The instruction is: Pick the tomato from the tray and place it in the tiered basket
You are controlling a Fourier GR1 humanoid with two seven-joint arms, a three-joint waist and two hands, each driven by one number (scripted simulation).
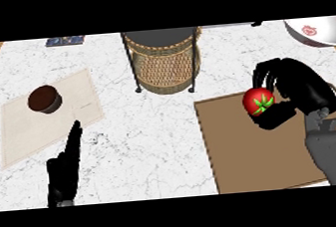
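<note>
one tomato [259, 102], gripped in right hand [296, 95], fingers curled round it, above the one tray's [248, 149] far edge. one tiered basket [164, 61] at counter's [151, 142] far edge. left hand [63, 171] open, fingers straight, near edge. one brown bowl [44, 99] on a mat [25, 131].

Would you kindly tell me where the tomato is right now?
In the head view, the tomato sits at the right, held in the right robot hand above the brown tray, right of the tiered basket.

one tomato [259, 103], one tray [232, 145], one tiered basket [164, 61], one mat [25, 131], one dark cup [44, 99], one white bowl [327, 33] and two hands are shown.
</note>
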